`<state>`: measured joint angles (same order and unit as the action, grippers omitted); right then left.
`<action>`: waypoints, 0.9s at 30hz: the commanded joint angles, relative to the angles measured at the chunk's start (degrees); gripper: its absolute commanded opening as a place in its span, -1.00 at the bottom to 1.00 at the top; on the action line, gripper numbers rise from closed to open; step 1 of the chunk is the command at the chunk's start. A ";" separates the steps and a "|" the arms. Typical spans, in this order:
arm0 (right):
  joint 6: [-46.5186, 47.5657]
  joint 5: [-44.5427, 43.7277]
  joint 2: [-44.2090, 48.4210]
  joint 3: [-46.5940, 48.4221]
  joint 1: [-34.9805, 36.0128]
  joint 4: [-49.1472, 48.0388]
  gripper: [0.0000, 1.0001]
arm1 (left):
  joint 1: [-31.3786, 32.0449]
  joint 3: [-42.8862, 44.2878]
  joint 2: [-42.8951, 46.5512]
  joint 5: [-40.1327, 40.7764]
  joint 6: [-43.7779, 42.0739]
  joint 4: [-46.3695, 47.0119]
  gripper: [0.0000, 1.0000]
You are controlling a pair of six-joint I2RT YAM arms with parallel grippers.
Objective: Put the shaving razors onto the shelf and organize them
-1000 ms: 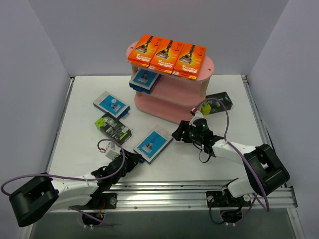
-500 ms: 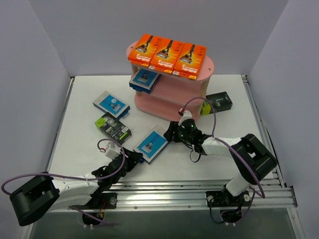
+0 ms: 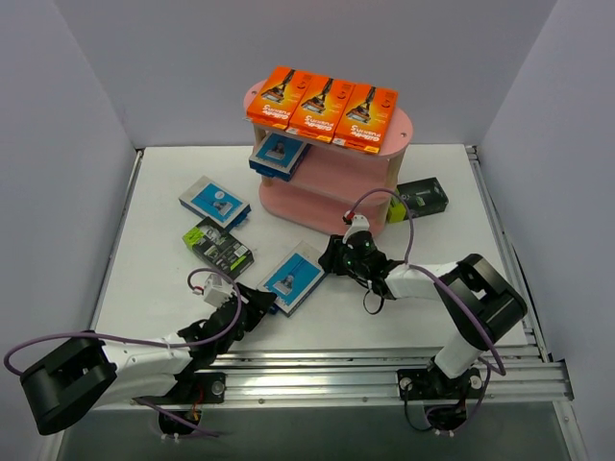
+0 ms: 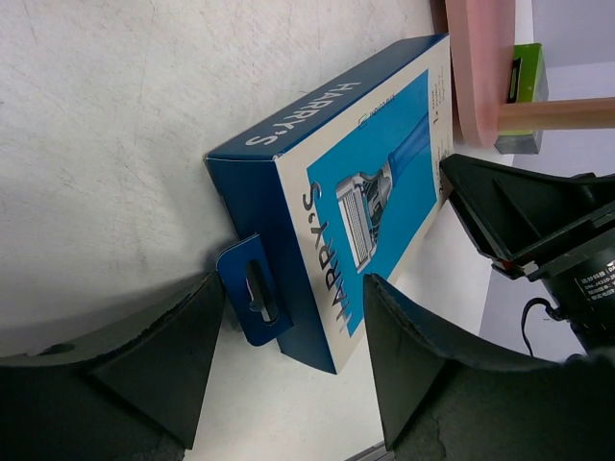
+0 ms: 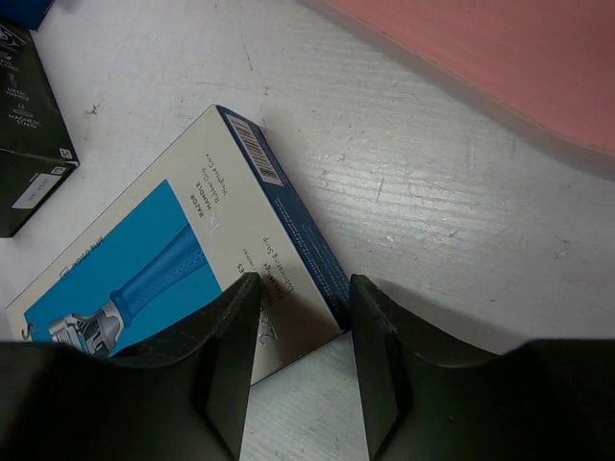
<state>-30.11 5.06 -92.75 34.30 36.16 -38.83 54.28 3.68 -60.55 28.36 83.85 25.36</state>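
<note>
From overhead, both sets of my fingertips are too small to read, so I go by the wrist cameras. The blue-and-white rectangular cardboard razor pack [image 3: 293, 279] lies flat on the white table [image 3: 163, 288], just in front of the pink three-tier shelf with pale wooden posts [image 3: 327, 204]. My left gripper [image 4: 293, 288] stands open. The pack's blue hang tab [image 4: 255, 303] sits between its fingers with a gap on either side, so it holds nothing. The overhead camera also shows a bit of the tab. My right gripper [image 5: 306, 283] is drawn in tight on the opposite, barcode corner, but where the pads meet the card is hidden under my own fingers. The overhead view alone shows three bright orange packs [image 3: 323, 106] along the top tier and another blue pack [image 3: 279, 154] on the middle tier. The lowest tier's inside is out of sight. A black-and-lime pack [image 3: 421, 199] is half hidden behind the shelf's right post.
</note>
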 commanded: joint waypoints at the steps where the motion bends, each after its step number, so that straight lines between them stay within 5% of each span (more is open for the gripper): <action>1: 0.14 -1.45 -0.94 -0.38 1.19 -1.78 -0.28 | 0.21 -2.28 -1.93 -1.11 0.78 -6.38 0.40; 12: -0.65 -2.69 -1.38 -2.49 2.07 -2.04 -0.29 | 0.65 -2.19 1.30 -0.33 6.76 -8.57 0.30; 21: -1.18 -2.60 -1.56 -4.07 2.16 -2.83 -0.31 | 1.35 -1.40 14.84 3.45 7.64 -24.30 -0.03; 27: -1.53 -1.98 -2.35 -3.81 2.16 -3.53 -0.31 | 1.44 -1.40 13.02 4.51 7.64 -26.42 -0.07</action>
<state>-31.62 2.94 -93.45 31.55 37.54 -44.95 55.42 2.92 -45.36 31.33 91.39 3.95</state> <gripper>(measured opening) 0.351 0.465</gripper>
